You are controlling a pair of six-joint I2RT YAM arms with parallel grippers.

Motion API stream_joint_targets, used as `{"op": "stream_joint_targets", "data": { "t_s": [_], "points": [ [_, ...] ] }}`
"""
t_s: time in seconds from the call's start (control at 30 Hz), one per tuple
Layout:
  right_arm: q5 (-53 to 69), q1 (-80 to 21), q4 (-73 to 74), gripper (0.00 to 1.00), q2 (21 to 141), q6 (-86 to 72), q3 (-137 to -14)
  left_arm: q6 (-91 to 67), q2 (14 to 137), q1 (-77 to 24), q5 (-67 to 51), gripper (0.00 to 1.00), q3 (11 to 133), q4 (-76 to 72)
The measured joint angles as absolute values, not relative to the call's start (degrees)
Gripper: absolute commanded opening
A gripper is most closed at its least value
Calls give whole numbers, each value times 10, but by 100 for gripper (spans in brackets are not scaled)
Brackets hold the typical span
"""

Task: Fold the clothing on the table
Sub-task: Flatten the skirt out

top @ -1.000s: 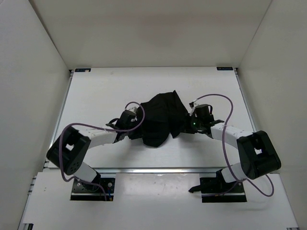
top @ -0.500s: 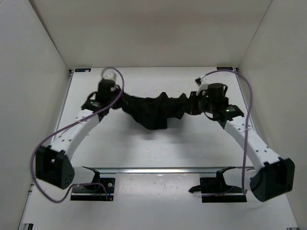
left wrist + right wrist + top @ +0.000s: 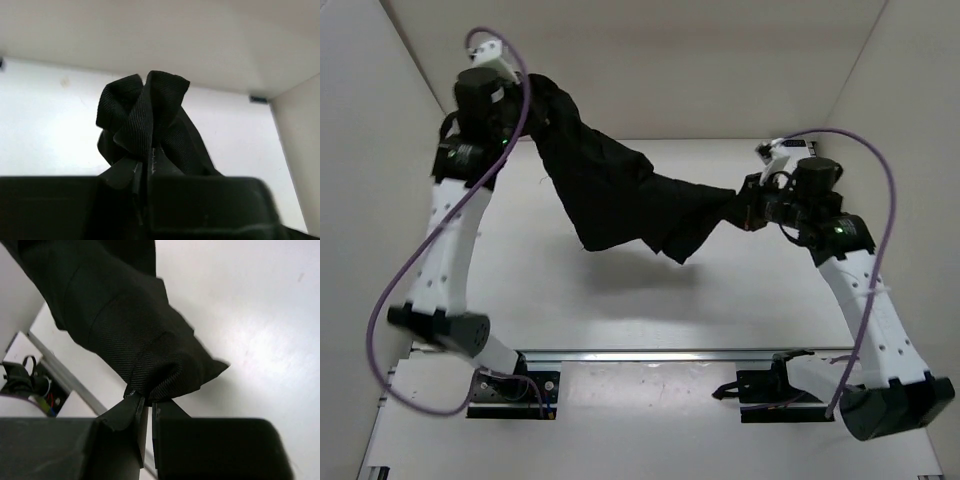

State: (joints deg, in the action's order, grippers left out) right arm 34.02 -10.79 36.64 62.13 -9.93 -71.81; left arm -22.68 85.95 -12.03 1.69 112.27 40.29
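Note:
The black clothing (image 3: 620, 195) hangs in the air above the white table (image 3: 740, 290), stretched between both arms and sagging in the middle. High at the back left, my left gripper (image 3: 527, 95) is shut on one bunched end of the clothing (image 3: 145, 120). My right gripper (image 3: 745, 205) is lower at the right and shut on the other end, where the clothing (image 3: 125, 325) bunches at its fingertips (image 3: 134, 402). The lowest fold hangs just above the table at the centre.
White walls enclose the table on the left, back and right. A metal rail (image 3: 650, 353) runs along the near edge, with both arm bases in front of it. Purple cables loop off both arms.
Both arms have risen and spread apart, lifting the clothing off the table. The left gripper shut on it and climbed to the back left; the right moved right and up.

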Motion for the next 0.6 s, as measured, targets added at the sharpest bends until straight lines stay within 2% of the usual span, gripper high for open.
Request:
{"op": "stream_joint_targets", "data": {
  "t_s": [0.07,0.1,0.23,0.33,0.43,0.5,0.6],
  "points": [
    [339,-120,357,0,649,-106,-683,-215,938,-118,7,45,1136,402],
    [336,-125,350,0,665,-110,-661,-211,983,-116,-3,50,1137,401],
    [326,-149,334,0,704,-134,-557,-207,1135,-103,-36,56,1122,412],
    [321,-160,316,0,711,-147,-507,-206,1160,-99,-49,59,1005,406],
    [314,-165,287,0,720,-156,-477,-214,1089,-109,-58,62,832,391],
    [312,-165,269,0,731,-162,-466,-226,987,-134,-64,63,716,376],
    [308,-165,252,0,748,-166,-462,-251,843,-181,-82,63,609,335]
  ]
}}
